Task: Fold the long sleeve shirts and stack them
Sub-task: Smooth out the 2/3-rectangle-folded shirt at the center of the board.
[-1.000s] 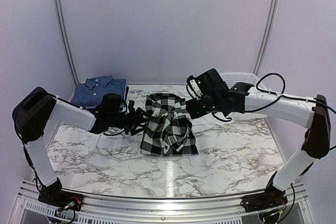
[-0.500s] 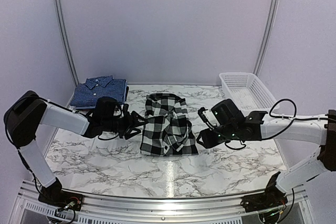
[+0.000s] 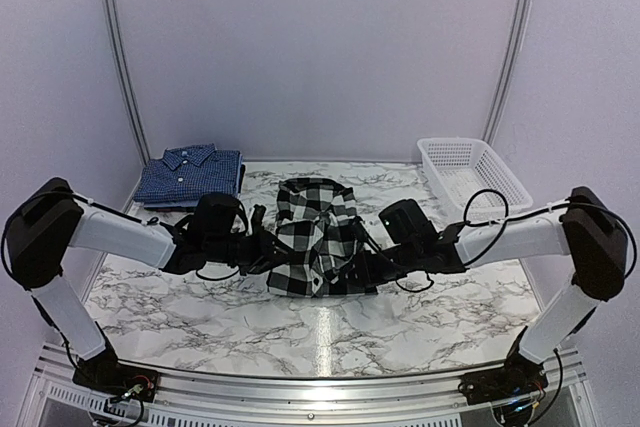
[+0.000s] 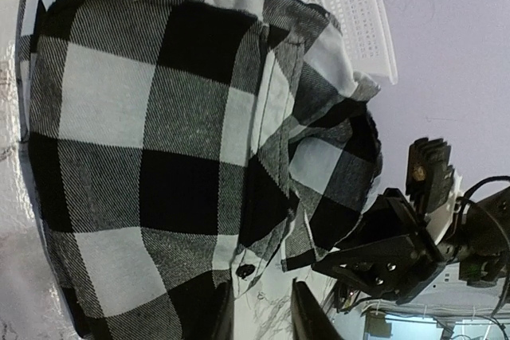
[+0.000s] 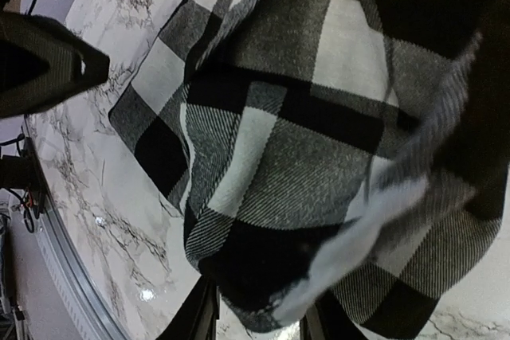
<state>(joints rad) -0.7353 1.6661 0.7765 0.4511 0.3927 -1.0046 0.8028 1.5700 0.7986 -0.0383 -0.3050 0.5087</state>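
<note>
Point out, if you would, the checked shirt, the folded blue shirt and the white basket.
Checked shirt (image 3: 318,237): top external view, middle of its folded front.
Blue shirt (image 3: 190,177): top external view, its folded chest panel.
Basket (image 3: 452,141): top external view, its far rim.

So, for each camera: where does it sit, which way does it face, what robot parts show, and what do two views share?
Top external: high behind the robot, looking down at the table; left arm and right arm show.
Left wrist: on the left arm, facing right across the checked shirt; its own fingers show, the right gripper beyond.
Right wrist: on the right arm, facing left; its own fingers show.
Shared: all show the checked shirt.
</note>
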